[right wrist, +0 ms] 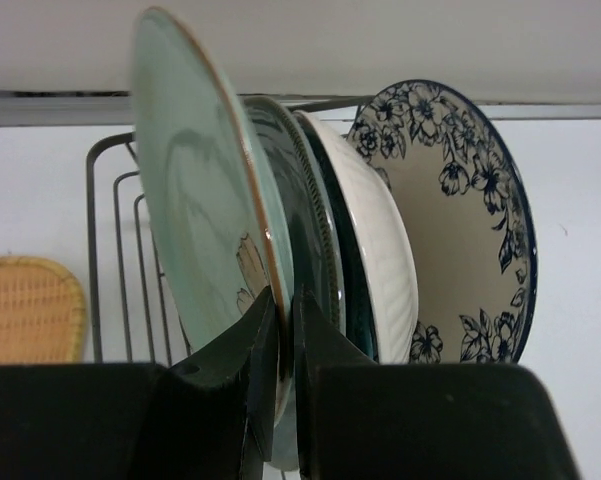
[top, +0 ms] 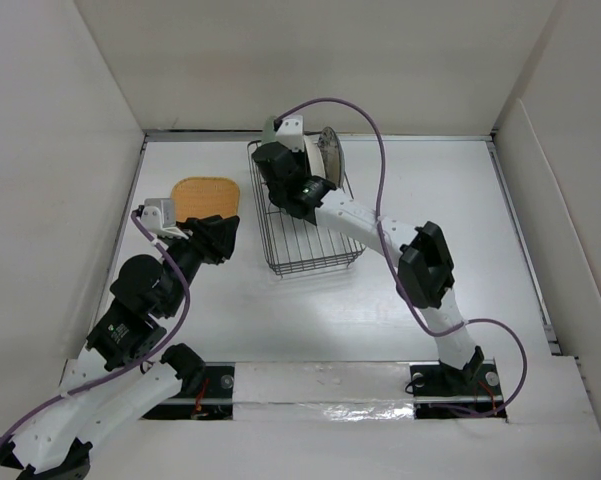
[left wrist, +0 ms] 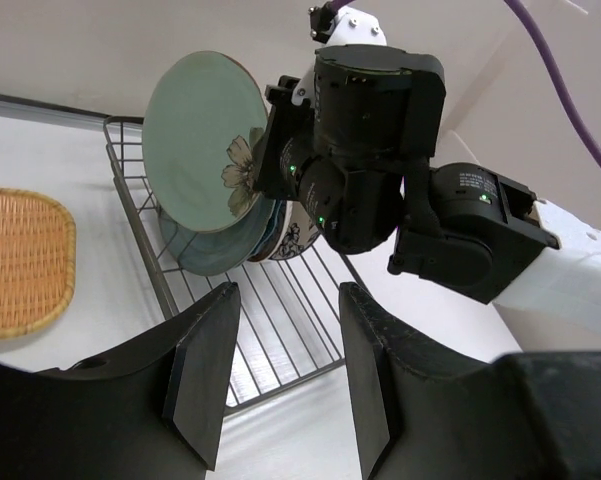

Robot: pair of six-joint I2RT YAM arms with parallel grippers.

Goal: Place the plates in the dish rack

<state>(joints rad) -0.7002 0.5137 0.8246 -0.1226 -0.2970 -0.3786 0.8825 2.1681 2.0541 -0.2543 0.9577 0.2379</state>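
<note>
You are mid-way through seating the pale mint plate (right wrist: 195, 200): the right gripper (right wrist: 285, 310) is clamped on its rim, holding it on edge over the far end of the dish rack (top: 315, 268), just beside the teal plate (right wrist: 315, 190) and the blue-patterned plate (right wrist: 460, 230) standing there. It appears to ride higher than its neighbours, so the next move looks like a straight lowering between the prongs, then release. Being round, the plate has no long axis. It stands nearly upright, leaning slightly, with its flowered face turned toward your left arm. The left gripper (left wrist: 285, 370) hangs with its jaws apart and empty near the orange wicker tray (top: 206, 197), which lies flat on the table left of the rack.
</note>
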